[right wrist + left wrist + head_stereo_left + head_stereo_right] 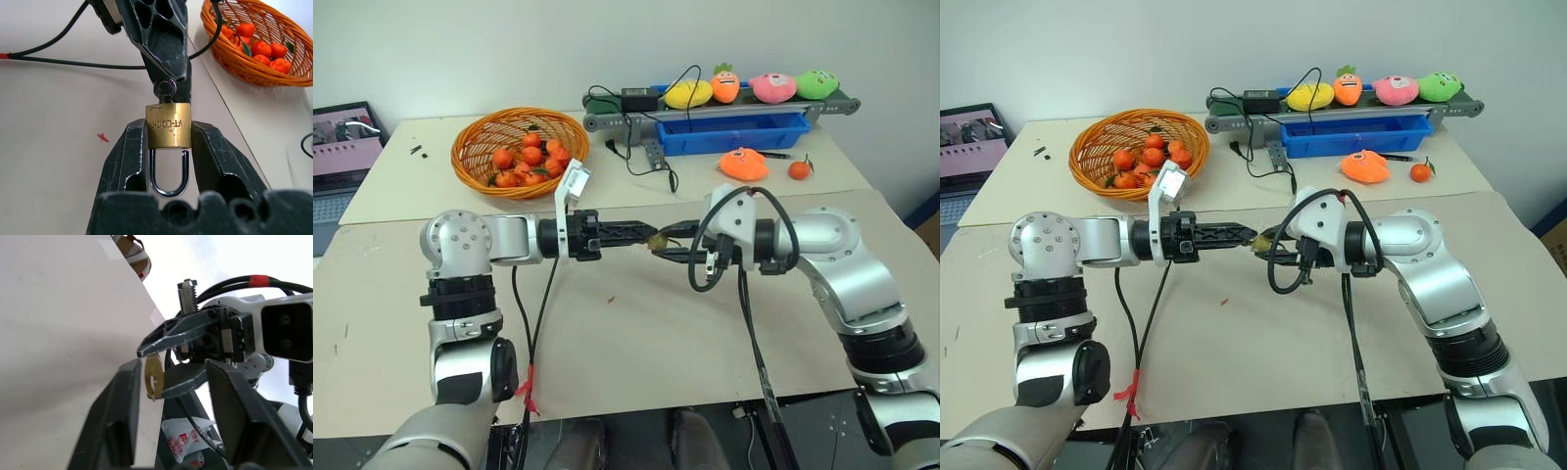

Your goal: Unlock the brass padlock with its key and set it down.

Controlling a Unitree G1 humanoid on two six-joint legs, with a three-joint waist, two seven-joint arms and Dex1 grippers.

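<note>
Centre of frame, above bench: right gripper jaws clamped on brass padlock body, keyhole end outward so key stays reachable. Shackle looks sprung free on one side, likely unlocked. Left gripper jaws apart, straddling padlock, key bow beside one finger. Padlock not yet set down.

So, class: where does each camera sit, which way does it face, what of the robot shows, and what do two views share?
Left eye view: on the head, facing forward and down at the table; both arms, left gripper facing right gripper.
Right eye view: beside it, same scene.
Left wrist view: looks along its open fingers at the brass padlock.
Right wrist view: looks along its fingers clamped on the padlock, key inserted.
Shared: both wrist views show the padlock.
</note>
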